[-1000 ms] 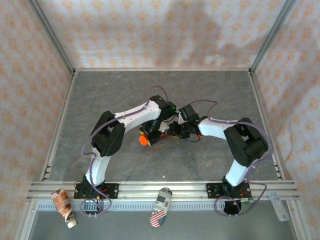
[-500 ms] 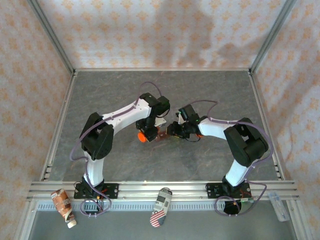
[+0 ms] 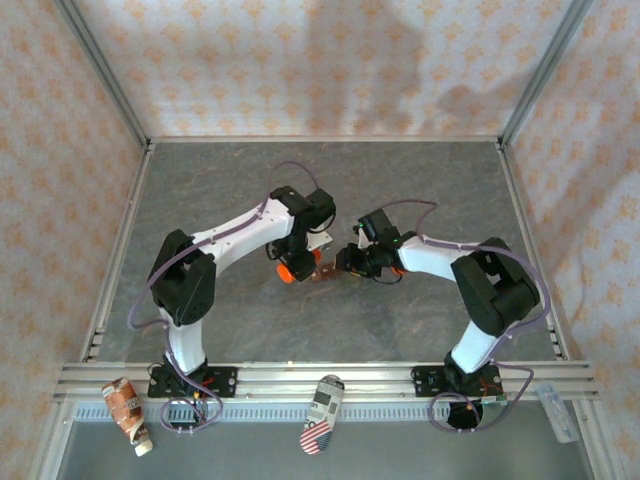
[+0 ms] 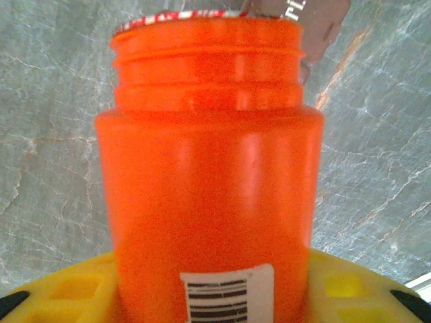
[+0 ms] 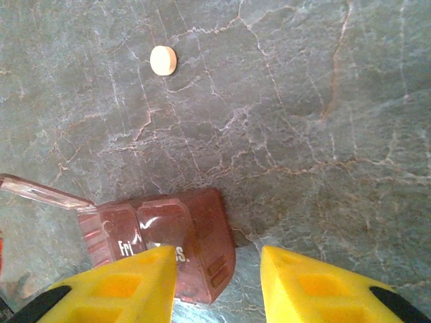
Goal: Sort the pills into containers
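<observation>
Grey veined stone worktop (image 3: 230, 330), two arms meeting at its middle.
Left claw (image 4: 209, 296) clamps a glossy orange bottle (image 4: 209, 168) with a ribbed neck; right claw (image 5: 217, 259) gapes partway over the translucent red-brown box (image 5: 195, 235), its clear lid flipped up; one round tan pill (image 5: 163, 60) lies well apart from it.

left pincer (image 3: 296, 261) on orange bottle (image 3: 288, 272) | containers (image 3: 325, 272) between pincers | right pincer (image 3: 345, 265) just beside containers | mid-tabletop (image 3: 420, 320)

Orange bottle (image 4: 209, 188); red-brown containers (image 5: 195, 229) — pale tan pill (image 5: 163, 60).
</observation>
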`<action>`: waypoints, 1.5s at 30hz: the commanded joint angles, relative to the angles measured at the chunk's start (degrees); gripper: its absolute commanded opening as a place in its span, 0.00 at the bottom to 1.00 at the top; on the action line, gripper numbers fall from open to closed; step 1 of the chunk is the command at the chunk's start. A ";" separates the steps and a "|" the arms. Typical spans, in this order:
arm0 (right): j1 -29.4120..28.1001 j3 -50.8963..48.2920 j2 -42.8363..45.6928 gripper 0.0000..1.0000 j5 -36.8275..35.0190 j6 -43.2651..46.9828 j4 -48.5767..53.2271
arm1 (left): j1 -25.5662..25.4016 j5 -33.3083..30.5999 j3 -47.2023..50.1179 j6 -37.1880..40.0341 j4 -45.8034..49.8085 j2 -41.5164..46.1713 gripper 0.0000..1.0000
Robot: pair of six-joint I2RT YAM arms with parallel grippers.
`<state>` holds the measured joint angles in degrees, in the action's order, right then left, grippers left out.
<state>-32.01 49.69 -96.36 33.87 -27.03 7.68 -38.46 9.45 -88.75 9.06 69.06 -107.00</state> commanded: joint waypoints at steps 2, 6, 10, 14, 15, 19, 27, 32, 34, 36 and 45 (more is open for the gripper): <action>-0.29 1.87 2.91 0.38 -0.87 0.10 1.19 | 0.47 1.66 0.20 -0.05 -0.85 2.50 0.00; -0.25 3.32 4.22 0.39 -0.68 0.88 2.37 | 0.49 2.54 1.71 -0.76 -2.22 4.22 0.00; -0.25 3.83 5.69 0.39 -2.74 2.60 5.83 | 0.40 4.30 3.50 -2.03 -4.62 5.87 0.00; -0.17 4.10 6.32 0.39 -5.08 4.64 9.93 | 0.40 4.78 4.02 -2.45 -5.62 6.41 0.00; -0.18 4.03 6.60 0.39 -5.55 4.99 10.59 | 0.33 5.30 4.03 -2.59 -5.83 6.41 0.00; -0.16 3.48 8.08 0.39 -6.35 4.91 10.69 | -0.52 5.11 4.42 -3.58 -6.89 6.78 0.00; -0.22 4.61 8.16 0.39 -5.03 6.74 9.81 | -1.41 5.16 4.73 -4.75 -7.19 6.20 0.00; -0.16 6.61 4.88 0.39 -2.38 8.56 10.72 | -1.44 5.01 4.46 -4.84 -5.66 5.29 0.00; -0.20 7.30 3.62 0.38 -2.72 8.69 11.37 | -1.53 4.95 4.46 -4.92 -5.25 5.20 0.00; -0.13 7.55 2.63 0.38 -3.06 7.93 11.54 | -1.49 4.65 4.46 -5.10 -5.30 5.25 0.00; 0.19 6.92 3.17 0.38 -4.42 3.74 11.85 | -1.03 4.04 3.39 -3.69 -3.06 3.69 0.00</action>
<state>-31.99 56.01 -93.60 31.00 -21.69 17.85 -39.75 14.59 -84.16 4.54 62.74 -102.17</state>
